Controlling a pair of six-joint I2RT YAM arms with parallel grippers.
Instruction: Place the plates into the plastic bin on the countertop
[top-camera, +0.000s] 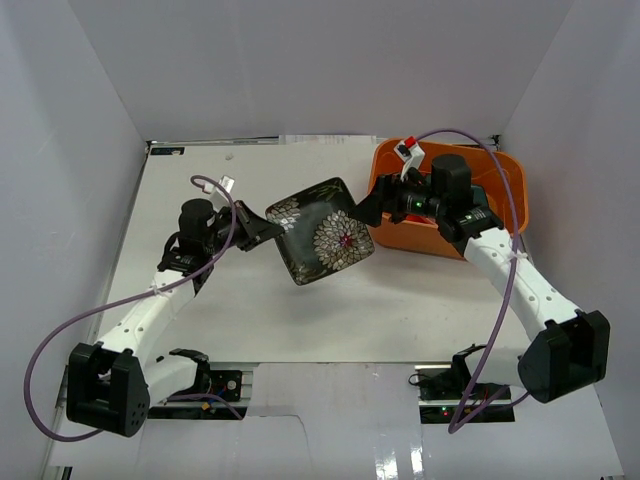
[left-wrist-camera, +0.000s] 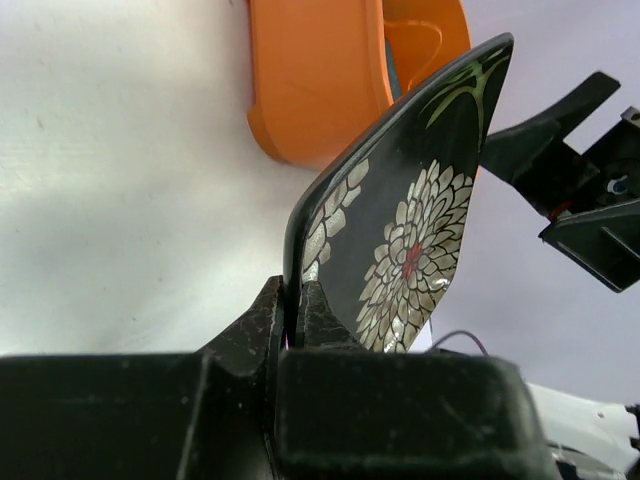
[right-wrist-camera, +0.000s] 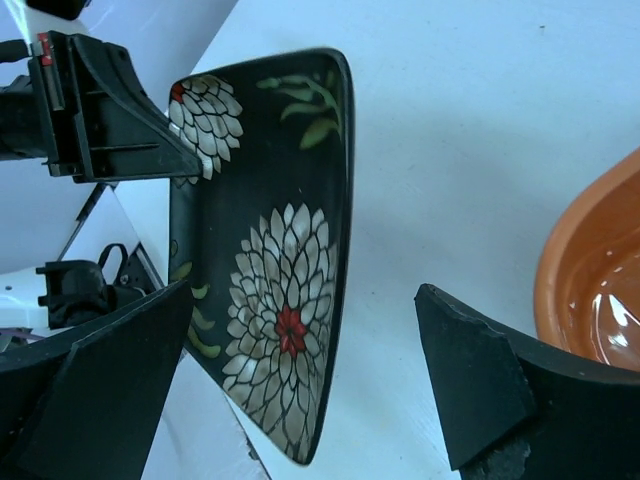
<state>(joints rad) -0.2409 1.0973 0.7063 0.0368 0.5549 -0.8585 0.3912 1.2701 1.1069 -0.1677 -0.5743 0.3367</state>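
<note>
My left gripper (top-camera: 268, 232) is shut on the left edge of the black floral square plate (top-camera: 322, 233) and holds it tilted above the white countertop (top-camera: 250, 300). The left wrist view shows both fingers clamped on the plate's rim (left-wrist-camera: 292, 300), with the plate (left-wrist-camera: 400, 220) standing up before the orange plastic bin (left-wrist-camera: 320, 80). My right gripper (top-camera: 368, 205) is open at the plate's right edge, next to the bin (top-camera: 500, 180). In the right wrist view the plate (right-wrist-camera: 270, 260) stands between the wide-open fingers (right-wrist-camera: 470, 370). The other plates are partly visible in the bin.
Pale walls enclose the table on three sides. The bin's rim shows at the right of the right wrist view (right-wrist-camera: 590, 290). The left gripper also shows in the right wrist view (right-wrist-camera: 110, 120). Purple cables loop from both arms.
</note>
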